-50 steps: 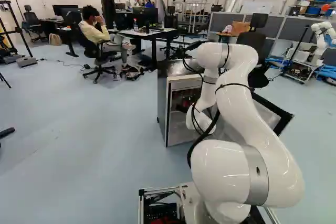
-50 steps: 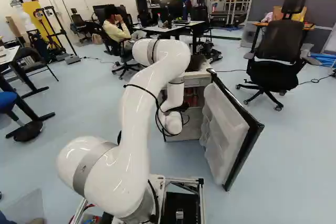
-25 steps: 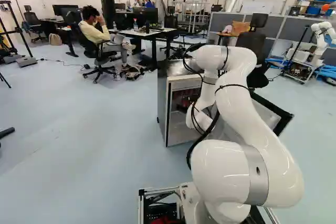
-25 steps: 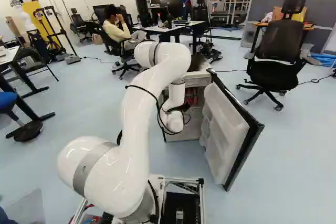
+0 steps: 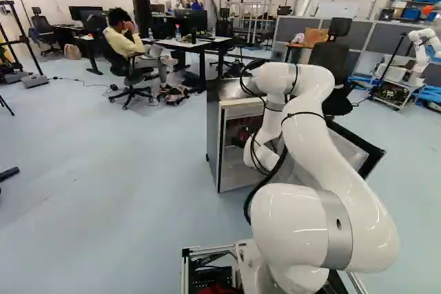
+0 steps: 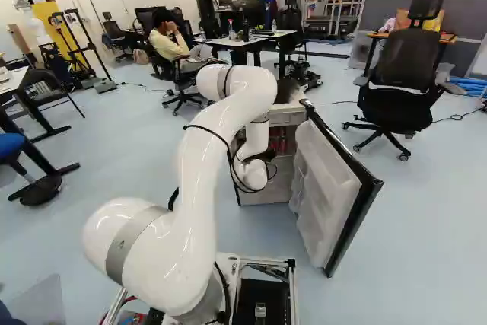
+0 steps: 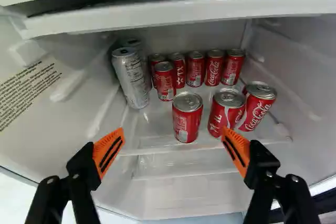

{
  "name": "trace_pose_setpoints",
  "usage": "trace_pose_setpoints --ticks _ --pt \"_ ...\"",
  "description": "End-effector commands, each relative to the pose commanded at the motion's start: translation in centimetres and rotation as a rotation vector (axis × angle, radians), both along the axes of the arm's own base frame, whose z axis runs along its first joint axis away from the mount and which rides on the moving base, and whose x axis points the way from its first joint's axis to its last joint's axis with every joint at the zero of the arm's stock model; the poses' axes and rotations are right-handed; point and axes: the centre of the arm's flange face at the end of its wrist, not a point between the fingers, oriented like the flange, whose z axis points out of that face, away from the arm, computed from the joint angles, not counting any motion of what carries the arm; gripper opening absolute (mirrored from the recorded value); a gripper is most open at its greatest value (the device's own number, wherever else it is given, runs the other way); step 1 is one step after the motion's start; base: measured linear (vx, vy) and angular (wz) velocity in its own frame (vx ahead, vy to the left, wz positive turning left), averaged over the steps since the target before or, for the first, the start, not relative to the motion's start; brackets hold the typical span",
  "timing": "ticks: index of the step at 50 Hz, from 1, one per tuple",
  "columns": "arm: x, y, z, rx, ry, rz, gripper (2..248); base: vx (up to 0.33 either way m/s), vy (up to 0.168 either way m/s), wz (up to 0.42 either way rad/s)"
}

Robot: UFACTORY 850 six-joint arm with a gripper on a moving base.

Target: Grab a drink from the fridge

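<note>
My gripper [image 6: 264, 156] is mostly hidden by the arm in the right base view, at the mouth of the fridge [image 5: 215, 144]. In the wrist view the gripper [image 7: 174, 130] stands open, orange pads wide apart, with nothing gripped. Ahead of it, a red can [image 7: 187, 117] stands upright on the shelf, between the lines of the fingers. Two more red cans [image 7: 227, 112] [image 7: 258, 106] stand beside it, nearer the finger with the can side. Several smaller red cans [image 7: 196, 69] form a back row, and tall silver cans [image 7: 130, 78] stand by the fridge wall.
The fridge door [image 6: 342, 188] stands open beside the arm. A shelf edge [image 7: 178, 149] runs below the cans, and the fridge's upper rim [image 7: 173, 15] crosses above them. An office chair [image 6: 399, 81] is beyond the door. Another robot [image 5: 422, 53] stands farther back.
In the right base view the arm's upper bend and wrist have shifted slightly to the right. The base, fridge and door have stayed put.
</note>
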Motion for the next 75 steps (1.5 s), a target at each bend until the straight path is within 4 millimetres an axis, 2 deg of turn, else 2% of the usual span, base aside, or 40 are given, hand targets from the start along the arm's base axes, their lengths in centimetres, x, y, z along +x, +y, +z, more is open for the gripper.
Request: trace_pose_setpoints --ticks 26,27,31,32,36,37,41,42,47,48,53,75 --pt "0.0 0.0 0.0 0.0 0.0 0.0 241 0.0 0.0 0.0" --pt "0.0 0.0 0.0 0.0 0.0 0.0 227 0.0 0.0 0.0" --pt "0.0 0.0 0.0 0.0 0.0 0.0 227 0.0 0.0 0.0" --pt "0.0 0.0 0.0 0.0 0.0 0.0 215 0.0 0.0 0.0" --pt "0.0 0.0 0.0 0.0 0.0 0.0 215 0.0 0.0 0.0" --pt "0.0 0.0 0.0 0.0 0.0 0.0 203 0.0 0.0 0.0" --pt "0.0 0.0 0.0 0.0 0.0 0.0 203 0.0 0.0 0.0" --pt "0.0 0.0 0.0 0.0 0.0 0.0 190 0.0 0.0 0.0" --pt "0.0 0.0 0.0 0.0 0.0 0.0 190 0.0 0.0 0.0" --pt "0.0 0.0 0.0 0.0 0.0 0.0 178 0.0 0.0 0.0" --pt "0.0 0.0 0.0 0.0 0.0 0.0 172 0.0 0.0 0.0" --pt "0.0 0.0 0.0 0.0 0.0 0.0 173 0.0 0.0 0.0"
